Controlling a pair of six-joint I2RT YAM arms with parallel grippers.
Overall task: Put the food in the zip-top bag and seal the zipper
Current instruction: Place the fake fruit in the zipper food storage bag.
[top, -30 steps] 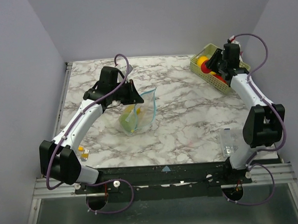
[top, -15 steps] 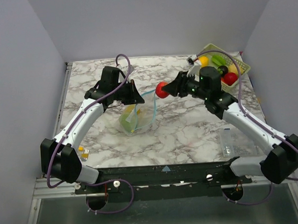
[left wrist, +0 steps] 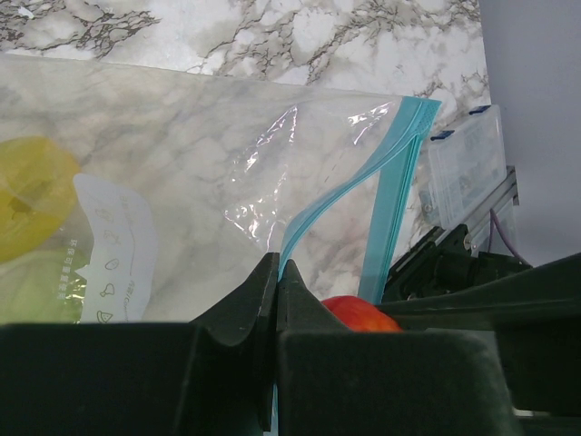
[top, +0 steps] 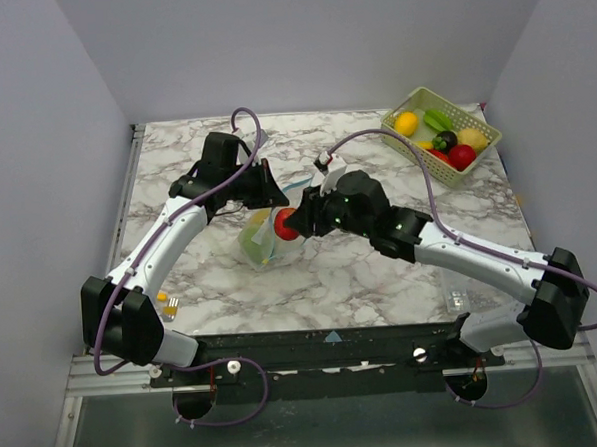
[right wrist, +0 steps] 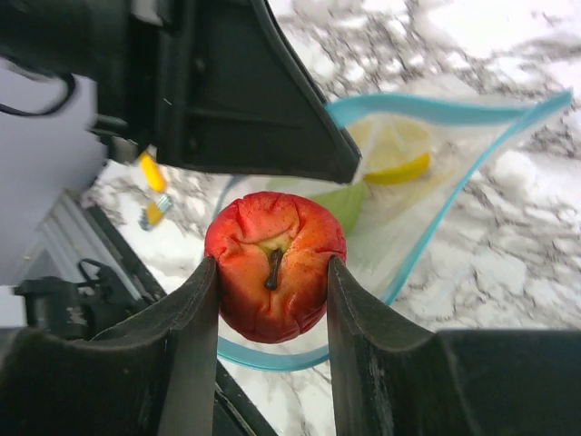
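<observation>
While the left tool (left wrist: pixel 275 272) pinches the zip-top bag (left wrist: pixel 227 136) by its teal zipper (left wrist: pixel 395 182), holding the mouth open, the right tool (right wrist: pixel 272 272) grips a red apple (top: pixel 287 224) right at that mouth.
Clear and floppy, the bag sits on the tabletop (top: pixel 381 269); its white panel (left wrist: pixel 113 245) carries small green pictograms, too tiny to read, beside a yellow piece (left wrist: pixel 32 195) and a green piece (left wrist: pixel 36 291) inside.

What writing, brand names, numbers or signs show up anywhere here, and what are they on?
No word or number can be read anywhere.
Bag: a white panel with small green pictograms, too small to read.
Clear box: no text can be made out; too blurred.
Apple: no label.
</observation>
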